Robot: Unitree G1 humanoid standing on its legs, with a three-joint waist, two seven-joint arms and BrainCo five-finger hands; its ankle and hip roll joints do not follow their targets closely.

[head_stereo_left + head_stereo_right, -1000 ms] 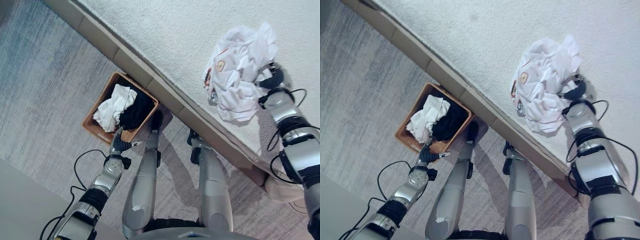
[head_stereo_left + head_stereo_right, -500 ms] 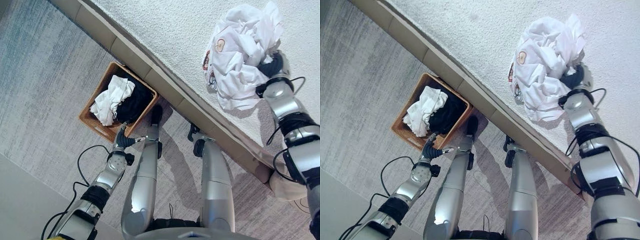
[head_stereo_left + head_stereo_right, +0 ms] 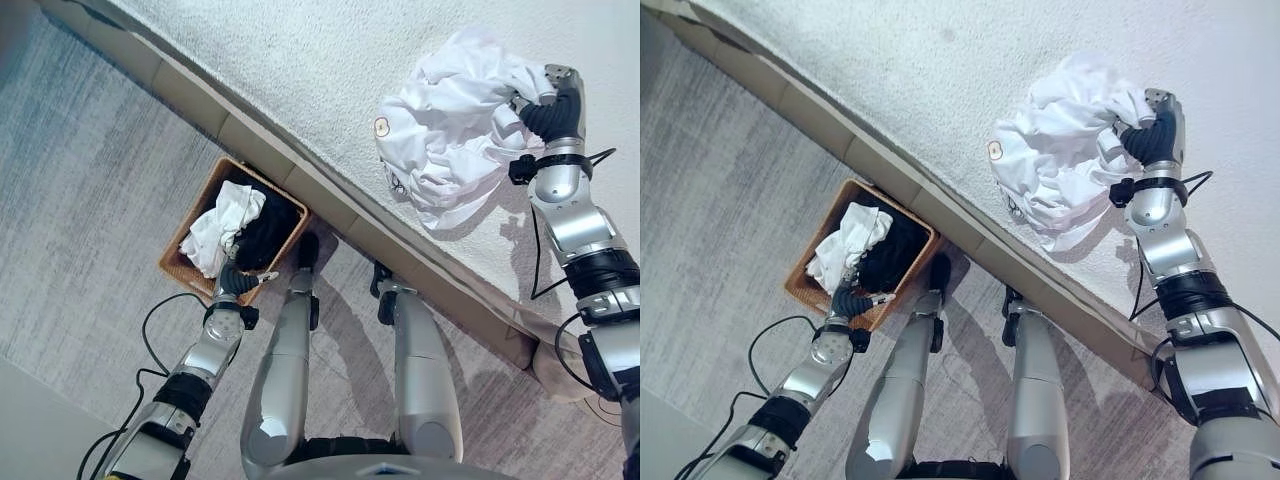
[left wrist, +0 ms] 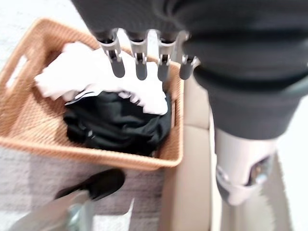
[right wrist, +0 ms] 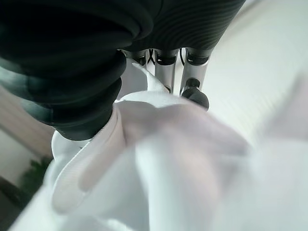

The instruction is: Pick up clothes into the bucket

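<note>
Our clothes and our basket

We see a crumpled white garment (image 3: pixel 450 140) on the pale textured surface; our woven basket (image 3: pixel 188 262) holds white cloth (image 3: pixel 225 225) beside black cloth (image 3: pixel 265 232).

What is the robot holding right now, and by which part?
The right hand grips the white garment by a bunched edge on the bed; the left hand holds nothing.

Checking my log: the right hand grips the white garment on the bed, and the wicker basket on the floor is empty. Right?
Not quite. The wicker basket is not empty: the left wrist view shows white and black clothes in it. The rest holds: the right hand grips the white garment on the bed.
</note>
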